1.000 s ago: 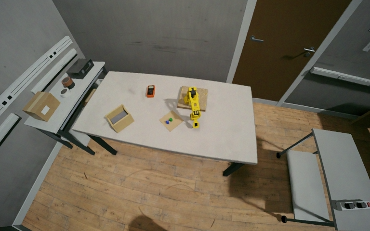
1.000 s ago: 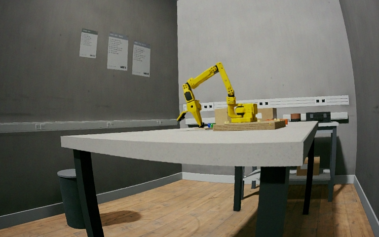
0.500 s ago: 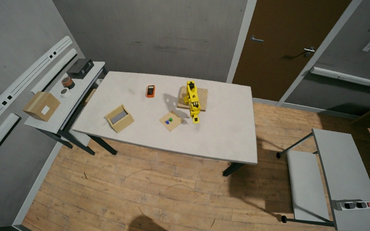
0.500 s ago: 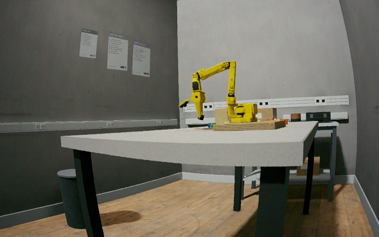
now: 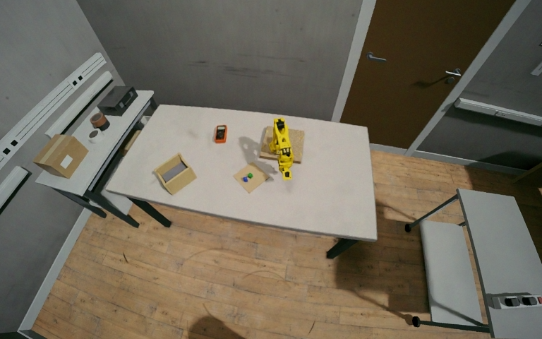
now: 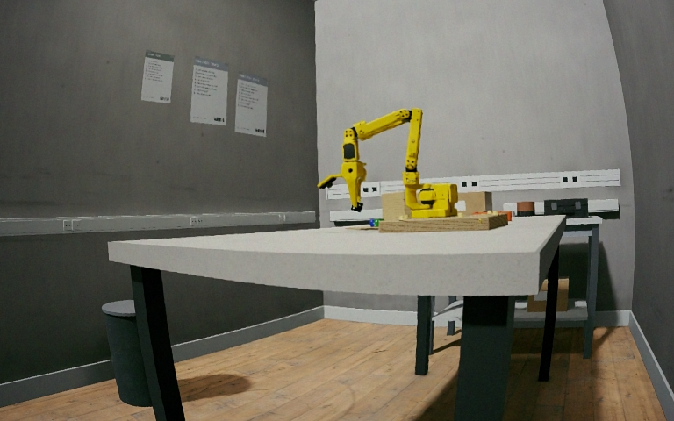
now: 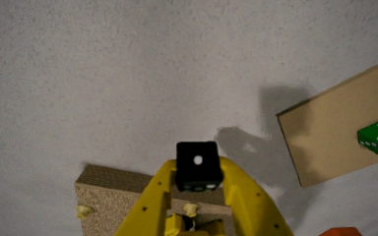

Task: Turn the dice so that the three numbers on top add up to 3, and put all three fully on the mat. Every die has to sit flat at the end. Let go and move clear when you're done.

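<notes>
In my top view, the left part of the table (image 5: 327,207) carries an open wooden box (image 5: 176,174), and an orange multimeter (image 5: 220,133) lies further up toward the centre. Just right of centre I see the tan mat (image 5: 250,177) with a blue die (image 5: 245,179) and a green die (image 5: 250,174) on it, close together but apart. Right of the mat, the yellow arm (image 5: 281,144) rises from its wooden base board (image 5: 297,138), and the gripper (image 5: 286,174) hangs just beside the mat's right corner, off the mat.

In the exterior view the gripper (image 6: 355,207) points down, clearly above the table surface, left of the base board (image 6: 442,223).

My wrist view shows it best: the black die (image 7: 197,165) sits clamped between the two yellow fingers at lower centre, its far face showing a single white pip. The gripper is closed on this die, carrying it over bare table. The mat (image 7: 330,133) lies at the right edge of the frame, with the green die (image 7: 370,138) just peeking in, well apart from the held die.
</notes>
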Controlling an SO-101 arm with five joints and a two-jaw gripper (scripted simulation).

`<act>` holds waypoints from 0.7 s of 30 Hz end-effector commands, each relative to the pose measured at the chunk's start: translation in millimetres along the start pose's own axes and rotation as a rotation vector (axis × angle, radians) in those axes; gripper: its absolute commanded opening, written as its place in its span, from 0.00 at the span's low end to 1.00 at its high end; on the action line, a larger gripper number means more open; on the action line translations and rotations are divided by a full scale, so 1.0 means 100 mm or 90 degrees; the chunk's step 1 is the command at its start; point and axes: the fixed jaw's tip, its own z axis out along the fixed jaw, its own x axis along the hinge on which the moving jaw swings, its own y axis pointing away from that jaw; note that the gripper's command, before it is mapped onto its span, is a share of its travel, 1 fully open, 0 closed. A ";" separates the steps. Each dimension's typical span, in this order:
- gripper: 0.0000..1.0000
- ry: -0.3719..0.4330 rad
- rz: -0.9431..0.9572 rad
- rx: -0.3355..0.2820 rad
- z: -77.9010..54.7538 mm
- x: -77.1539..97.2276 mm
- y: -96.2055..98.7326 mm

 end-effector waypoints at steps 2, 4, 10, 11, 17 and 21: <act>0.00 -0.005 0.001 -0.001 0.00 0.01 0.01; 0.00 -0.005 0.001 -0.001 0.00 0.01 0.01; 0.00 -0.007 0.001 -0.001 0.00 0.01 0.01; 0.00 -0.010 0.001 -0.001 0.00 0.00 0.01; 0.00 -0.059 0.000 -0.003 0.01 -0.06 0.01; 0.00 -0.117 -0.002 -0.005 0.02 -0.13 0.02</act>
